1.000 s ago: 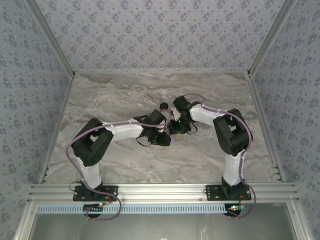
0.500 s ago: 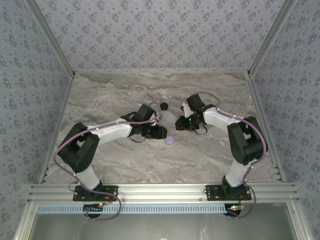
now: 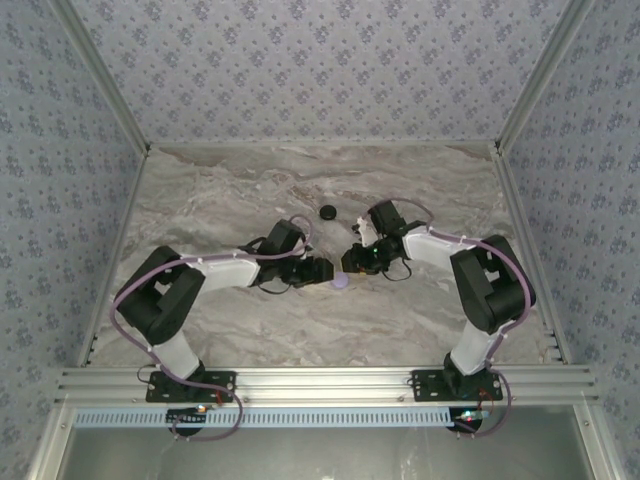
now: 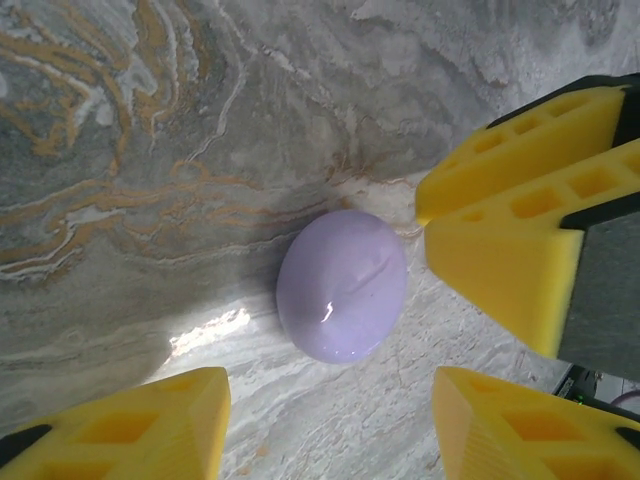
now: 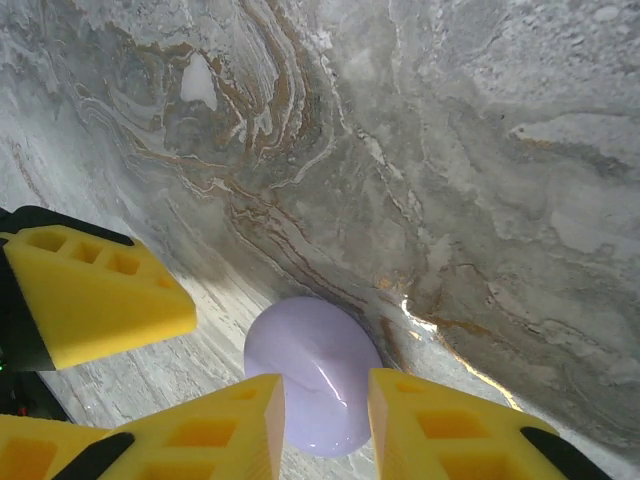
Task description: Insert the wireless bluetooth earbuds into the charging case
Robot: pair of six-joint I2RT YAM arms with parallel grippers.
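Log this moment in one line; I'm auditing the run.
case: closed, on table | left gripper: jaws open, case just ahead | right gripper: jaws narrow, tips at case edge

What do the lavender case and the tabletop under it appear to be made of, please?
The charging case looks like smooth glossy plastic: a sharp white glint sits on it. The table looks like marble or marble-print laminate, grey with ochre veins; I cannot tell which.
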